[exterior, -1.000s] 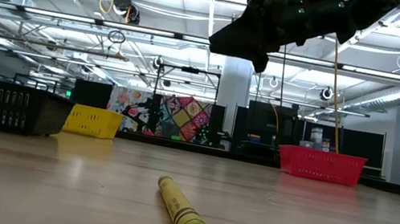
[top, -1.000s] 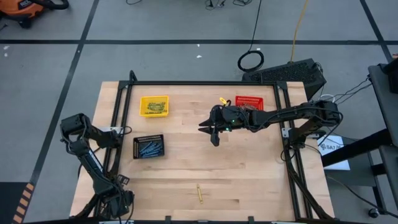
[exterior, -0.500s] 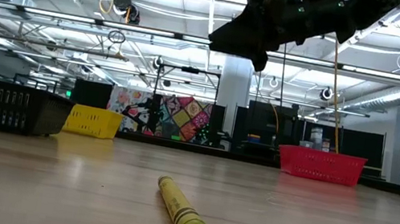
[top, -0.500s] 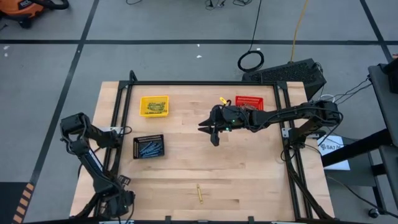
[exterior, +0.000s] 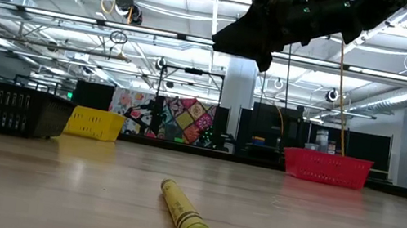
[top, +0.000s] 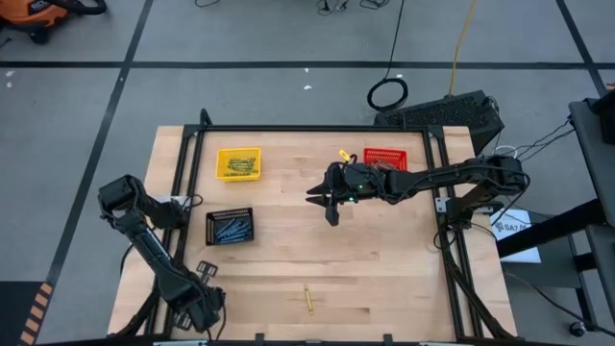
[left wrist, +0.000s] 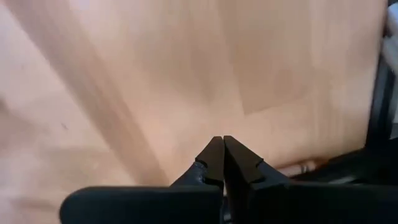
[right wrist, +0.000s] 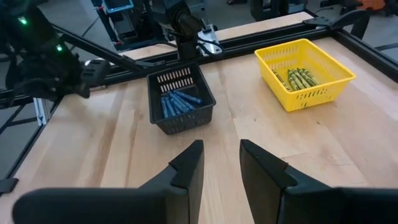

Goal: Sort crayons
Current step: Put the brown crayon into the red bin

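Observation:
One yellow crayon (top: 308, 299) lies flat on the wooden table near its front edge, also seen close up in the low view (exterior: 186, 217). Blue crayons lie in the black basket (right wrist: 180, 99), and yellow ones in the yellow basket (right wrist: 305, 71). My left gripper (top: 207, 312) is shut over bare wood at the near left corner, left of the loose crayon; its tips (left wrist: 222, 140) hold nothing. My right gripper (top: 322, 205) hangs open above the table's middle, pointing toward the left baskets, with nothing between its fingers (right wrist: 186, 165).
The red basket (top: 385, 159) stands at the far right, with a small yellow thing (top: 344, 154) beside it. The yellow basket (top: 238, 162) is at the far left and the black basket (top: 230, 227) nearer, left of centre. A black frame (top: 307, 128) rims the table.
My left gripper has moved a little toward the table's right along the near edge, rising slightly, and has stayed shut. The loose crayon has not moved.

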